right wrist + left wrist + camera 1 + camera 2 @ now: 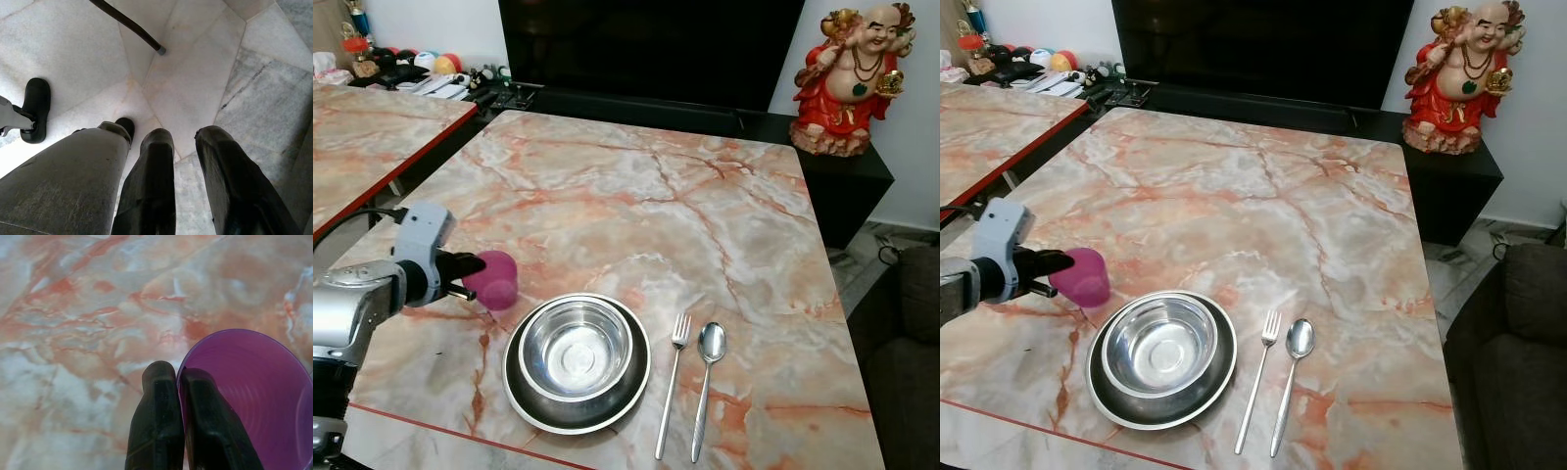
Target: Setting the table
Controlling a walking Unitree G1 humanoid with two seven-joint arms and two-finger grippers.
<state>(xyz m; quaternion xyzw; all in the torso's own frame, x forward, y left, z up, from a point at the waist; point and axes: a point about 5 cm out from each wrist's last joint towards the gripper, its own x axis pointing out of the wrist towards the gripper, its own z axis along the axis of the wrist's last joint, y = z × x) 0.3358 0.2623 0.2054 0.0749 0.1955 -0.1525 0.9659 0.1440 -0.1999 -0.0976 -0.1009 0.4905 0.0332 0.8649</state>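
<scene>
The purple plastic cup (495,279) is pinched at its rim by my left tool (182,382) — one black finger inside the wall, the other outside, the two pressed together on it. From the head camera I see the cup at the near left of the marble tabletop (636,196), just up and to the left of the bowl; I can't tell whether its base is on the stone or just above it.

Moving outward, the place setting looks mostly laid: a steel bowl (576,348) sits nested in a dark plate (524,397) near the front edge, with a fork (673,382) and a spoon (705,384) lying side by side to the right of it, apart from each other and from the plate.

My right tool (186,147) hangs idle, fingers parted, over the pale tiled floor (73,49).

As I judge it, the cup is the last piece — what remains is to set it down beside the plate, let go and pull clear.
</scene>
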